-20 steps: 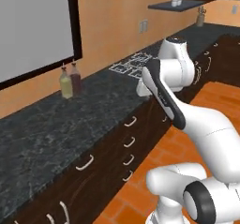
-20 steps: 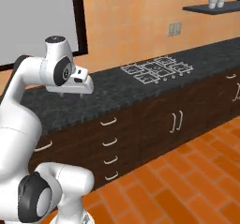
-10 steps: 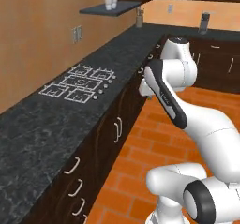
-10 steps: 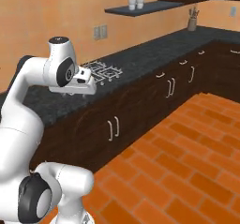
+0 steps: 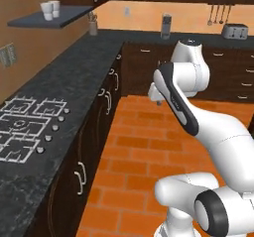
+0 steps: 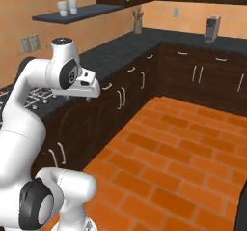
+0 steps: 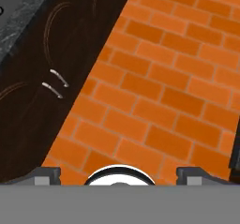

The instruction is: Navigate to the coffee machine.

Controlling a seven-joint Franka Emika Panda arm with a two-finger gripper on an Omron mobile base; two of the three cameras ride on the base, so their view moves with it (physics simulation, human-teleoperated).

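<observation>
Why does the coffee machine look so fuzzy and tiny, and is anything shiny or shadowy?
Left base view: the coffee machine is far off, small and soft-edged, and the toaster too. Right base view: flat, even light, no glare, the machine blurry. Hand view: the brick floor looks sharper, the cabinet doors dark.

Both my base cameras look from behind me, forward and down, sharing the dark speckled stone bench far off. My hand camera points down close over the orange brick floor beside it.
</observation>
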